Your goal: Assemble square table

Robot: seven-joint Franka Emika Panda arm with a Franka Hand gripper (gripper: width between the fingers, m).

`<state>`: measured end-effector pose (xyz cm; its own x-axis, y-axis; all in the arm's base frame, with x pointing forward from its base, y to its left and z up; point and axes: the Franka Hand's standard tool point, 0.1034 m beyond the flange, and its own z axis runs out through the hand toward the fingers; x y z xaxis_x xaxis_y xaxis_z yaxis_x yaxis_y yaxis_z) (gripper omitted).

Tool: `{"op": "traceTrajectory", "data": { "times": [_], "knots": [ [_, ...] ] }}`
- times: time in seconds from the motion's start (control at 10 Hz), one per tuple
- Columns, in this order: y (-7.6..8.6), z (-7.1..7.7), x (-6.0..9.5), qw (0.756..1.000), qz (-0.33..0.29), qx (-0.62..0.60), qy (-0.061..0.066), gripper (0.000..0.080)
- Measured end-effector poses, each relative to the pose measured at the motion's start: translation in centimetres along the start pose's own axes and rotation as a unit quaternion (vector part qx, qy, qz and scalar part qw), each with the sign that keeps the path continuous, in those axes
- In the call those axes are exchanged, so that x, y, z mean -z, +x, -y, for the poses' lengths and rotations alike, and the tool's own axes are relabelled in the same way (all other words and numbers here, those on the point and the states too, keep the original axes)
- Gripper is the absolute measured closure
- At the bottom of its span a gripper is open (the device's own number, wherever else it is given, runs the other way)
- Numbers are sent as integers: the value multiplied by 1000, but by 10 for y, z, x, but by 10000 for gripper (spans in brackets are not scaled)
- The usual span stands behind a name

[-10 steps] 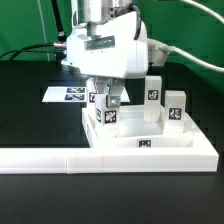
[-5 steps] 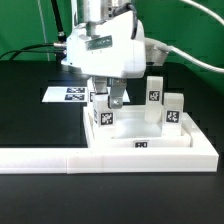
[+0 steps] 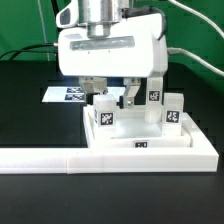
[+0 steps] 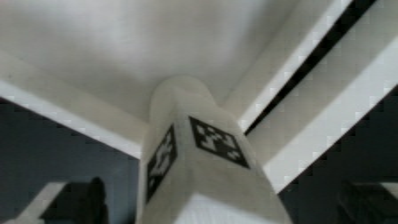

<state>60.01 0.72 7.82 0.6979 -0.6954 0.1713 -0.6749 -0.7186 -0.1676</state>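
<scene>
The white square tabletop point(image 3: 150, 138) lies flat against the low white wall, its tagged edge facing the camera. Three white tagged legs stand upright on it: one at the exterior view's left point(image 3: 107, 116), one at the back point(image 3: 155, 92) and one at the right point(image 3: 174, 108). My gripper point(image 3: 116, 100) hangs straight over the left leg, a grey finger on either side of its top. In the wrist view the leg point(image 4: 214, 150) rises between the fingers point(image 4: 71, 200) with a gap on each side, so my gripper point(image 4: 214, 208) is open around it.
The long low white L-shaped wall point(image 3: 60, 158) runs along the front and up the right side of the tabletop. The marker board point(image 3: 68, 95) lies flat on the black table behind the gripper on the left. Green backdrop and cables sit behind.
The gripper has turned about its vertical axis, now showing its broad face, and its fingers have spread apart beside the left leg. The legs and tabletop have shifted slightly to the left.
</scene>
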Motion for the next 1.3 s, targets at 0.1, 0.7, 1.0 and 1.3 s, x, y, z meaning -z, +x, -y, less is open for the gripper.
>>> {"op": "traceTrajectory", "data": {
  "times": [0.1,0.7,1.0,1.3],
  "knots": [
    [-1,1,0,999,0,48,1,151],
    [1,0,1,967,0,255,-4,151],
    [0,2,0,946,-1,325,-10,151],
    [1,1,0,935,-1,354,-12,281]
  ]
}}
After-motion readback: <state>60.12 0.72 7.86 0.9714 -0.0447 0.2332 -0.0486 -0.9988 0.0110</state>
